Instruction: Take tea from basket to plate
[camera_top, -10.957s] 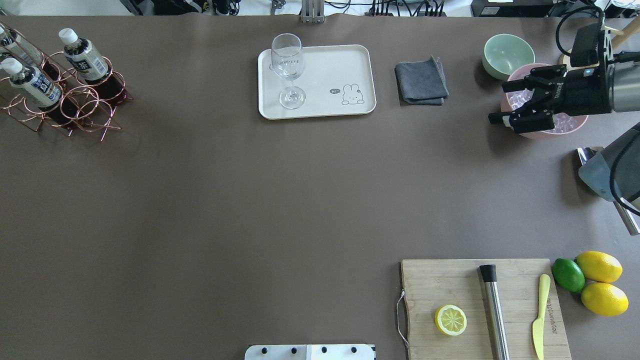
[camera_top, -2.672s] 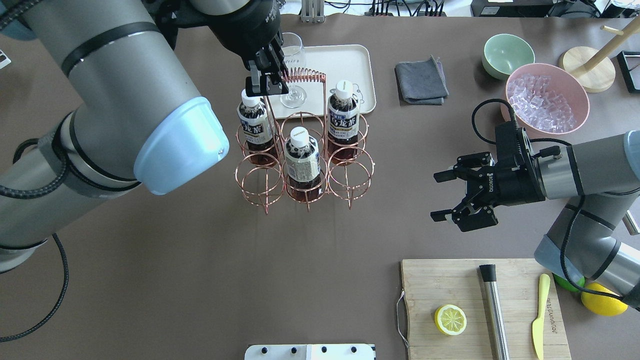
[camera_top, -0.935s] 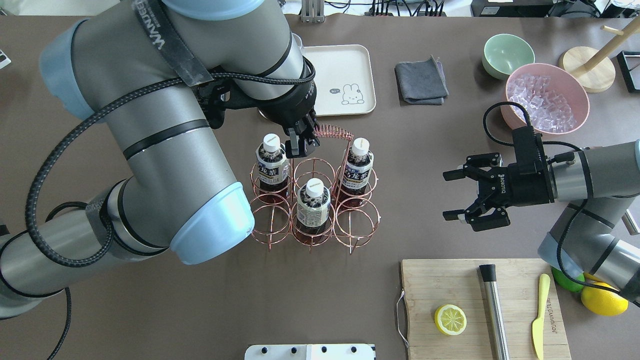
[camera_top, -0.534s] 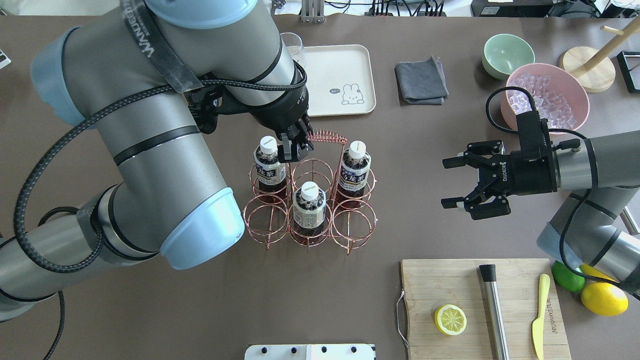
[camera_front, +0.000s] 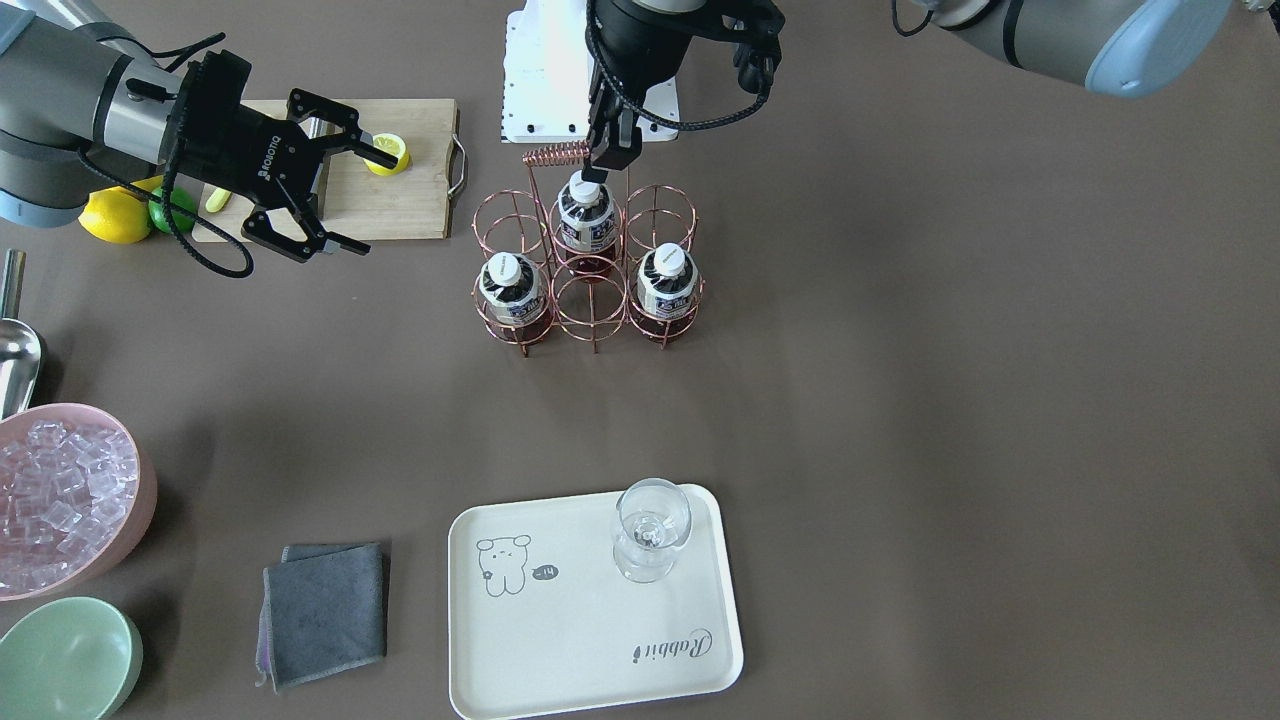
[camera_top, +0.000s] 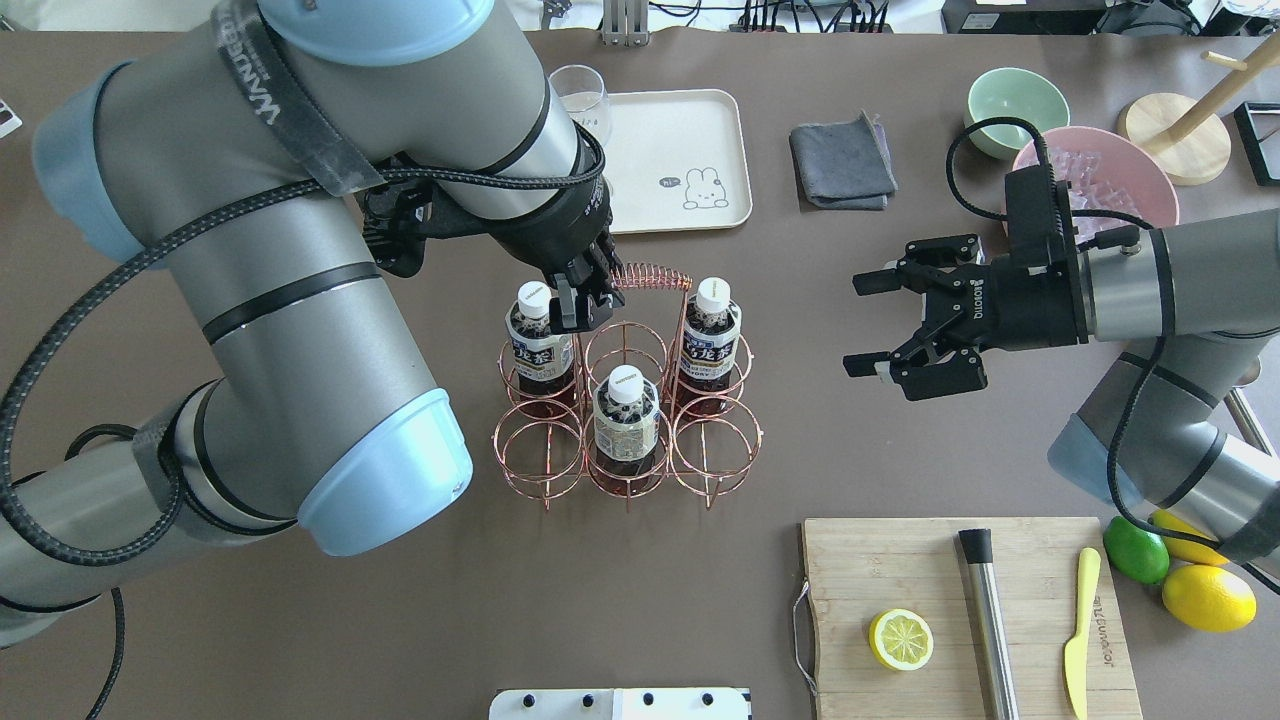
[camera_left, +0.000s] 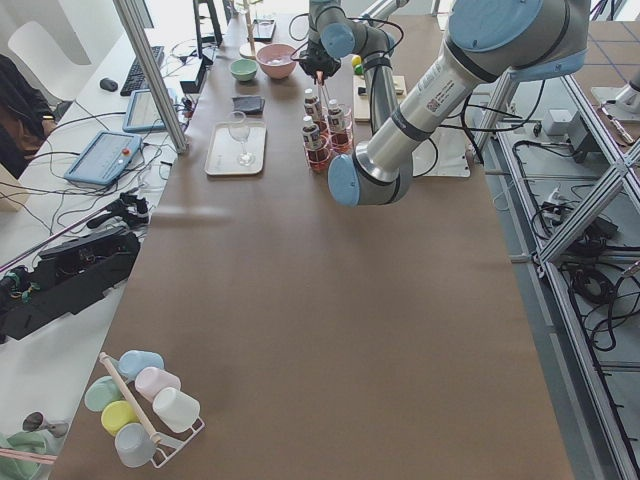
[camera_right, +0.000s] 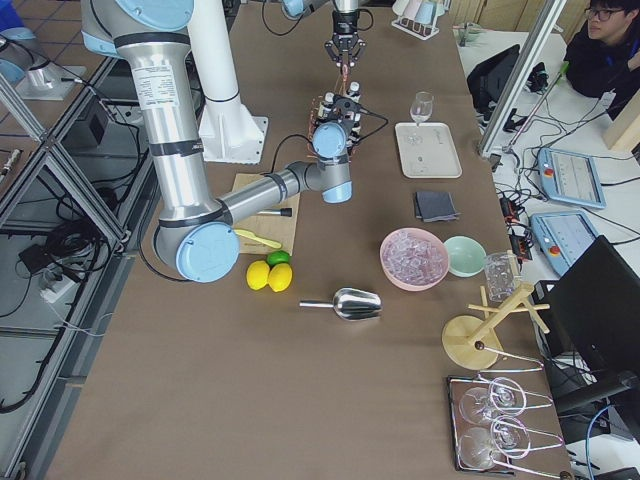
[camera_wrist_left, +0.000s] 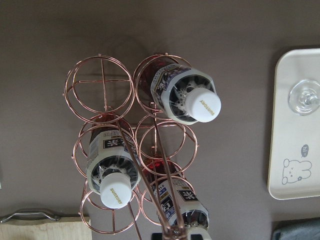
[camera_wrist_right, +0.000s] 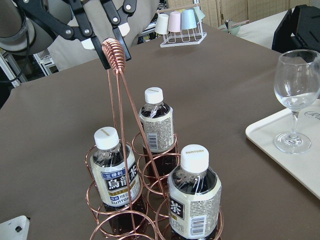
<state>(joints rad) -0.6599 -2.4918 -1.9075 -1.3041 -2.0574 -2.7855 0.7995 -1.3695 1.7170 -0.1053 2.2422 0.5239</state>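
- 3 tea bottles are in the basket. It has 6 ring cells, so 3 stand empty.
- In the row nearer the plate, the 2 outer cells are filled. In the row nearer the robot, only the middle cell is.
- Each white cap reads "SUNTORY", and the white labels show "SUNTORY" again under dark blue characters.
- Every bottle is upright, long axis vertical, cap up.
- The plate reads "Rabbit" in script beside 1 cartoon rabbit, and 1 wine glass stands on it. No tea is there, and the basket is well apart from it.
- The left gripper comes down from above, its jaws pinching one end of the coiled handle.
- The right gripper, marked "ROBOTIQ", hangs off to the basket's side with its jaws spread wide and nothing between them.
- On the right side there are also 2 whole lemons, 1 lime and 1 lemon half.
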